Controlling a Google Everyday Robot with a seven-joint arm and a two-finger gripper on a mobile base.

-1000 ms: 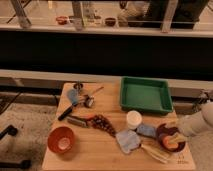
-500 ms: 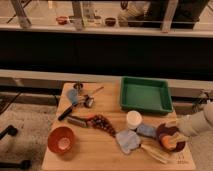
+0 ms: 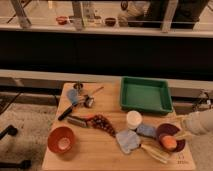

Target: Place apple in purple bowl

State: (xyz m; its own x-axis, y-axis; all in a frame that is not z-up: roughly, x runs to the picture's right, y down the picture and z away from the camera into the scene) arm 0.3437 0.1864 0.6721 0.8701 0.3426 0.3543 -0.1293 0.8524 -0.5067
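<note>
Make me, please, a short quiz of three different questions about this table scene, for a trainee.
1. Short answer: which white thing stands just in front of the green tray?
2. True or false: the apple lies in the green tray.
3. Choose one: the claw is A) over the orange bowl, B) at the right side of the purple bowl, close to the apple, C) above the green tray.

Key
1. The white cup.
2. False; the apple lies in the purple bowl.
3. B.
</note>
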